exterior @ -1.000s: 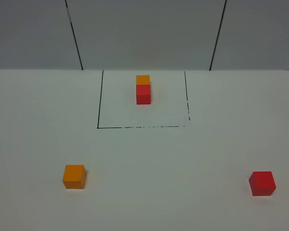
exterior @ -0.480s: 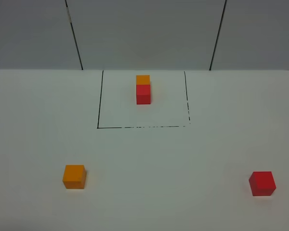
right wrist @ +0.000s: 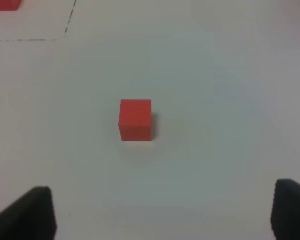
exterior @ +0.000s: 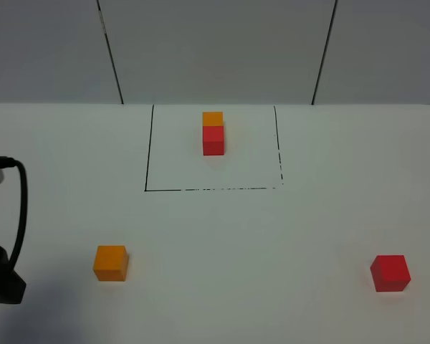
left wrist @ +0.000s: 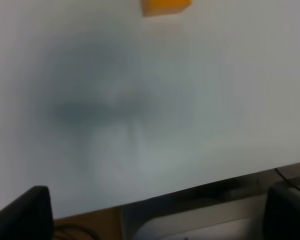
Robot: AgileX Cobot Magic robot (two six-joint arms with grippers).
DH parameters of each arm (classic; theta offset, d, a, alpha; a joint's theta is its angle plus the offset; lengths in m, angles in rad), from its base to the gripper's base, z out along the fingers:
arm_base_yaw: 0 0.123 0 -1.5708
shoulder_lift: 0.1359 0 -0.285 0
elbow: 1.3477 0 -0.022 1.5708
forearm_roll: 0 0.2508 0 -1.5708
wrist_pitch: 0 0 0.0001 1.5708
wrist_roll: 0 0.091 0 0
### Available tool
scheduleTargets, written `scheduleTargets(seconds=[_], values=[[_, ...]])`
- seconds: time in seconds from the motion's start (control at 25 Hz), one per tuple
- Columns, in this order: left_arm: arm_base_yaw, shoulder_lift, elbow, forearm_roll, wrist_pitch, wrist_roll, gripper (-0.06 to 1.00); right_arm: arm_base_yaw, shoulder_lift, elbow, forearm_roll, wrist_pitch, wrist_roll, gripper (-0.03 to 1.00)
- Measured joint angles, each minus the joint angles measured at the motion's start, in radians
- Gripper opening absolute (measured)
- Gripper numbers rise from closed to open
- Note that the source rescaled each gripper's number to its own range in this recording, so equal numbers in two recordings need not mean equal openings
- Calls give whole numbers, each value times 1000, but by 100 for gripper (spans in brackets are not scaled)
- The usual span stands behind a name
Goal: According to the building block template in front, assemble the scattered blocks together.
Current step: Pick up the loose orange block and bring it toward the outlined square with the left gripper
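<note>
The template, an orange cube joined to a red cube (exterior: 213,133), sits inside a thin black outline (exterior: 201,189) at the back middle. The loose orange cube (exterior: 110,262) lies front left and shows far ahead in the left wrist view (left wrist: 166,6). The loose red cube (exterior: 390,273) lies front right. My left arm (exterior: 0,285) enters at the left edge, left of the orange cube. My left gripper (left wrist: 155,215) is open and empty, over the table's front edge. My right gripper (right wrist: 160,212) is open and empty, with the red cube (right wrist: 135,119) ahead of it.
A black cable (exterior: 20,208) loops up from the left arm. The table's front edge (left wrist: 190,192) shows in the left wrist view. A grey wall with dark seams (exterior: 111,54) stands behind the table. A corner of the template's red cube (right wrist: 5,4) shows in the right wrist view.
My left arm with its cable has come into view at the left edge of the table. The cubes have not moved.
</note>
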Motion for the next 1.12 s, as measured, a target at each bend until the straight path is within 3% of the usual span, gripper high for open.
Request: scheduleTargets(seconds=[0.12, 0.24, 0.52, 0.72, 0.96, 1.12], values=[[0, 106, 0, 44, -15, -125, 93, 0, 0, 0, 0, 0, 0, 73], [0, 194, 0, 48, -50, -170, 93, 0, 0, 0, 0, 0, 0, 73], [0, 279, -20, 40, -187, -122, 94, 0, 0, 0, 0, 0, 0, 73], [0, 298, -25, -66, -253, -58, 94, 0, 0, 0, 0, 0, 0, 73], [-12, 358, -77, -95, -250, -71, 94, 0, 0, 0, 1, 0, 0, 73], [-94, 422, -116, -78, -249, -104, 94, 0, 0, 0, 1, 0, 0, 73]])
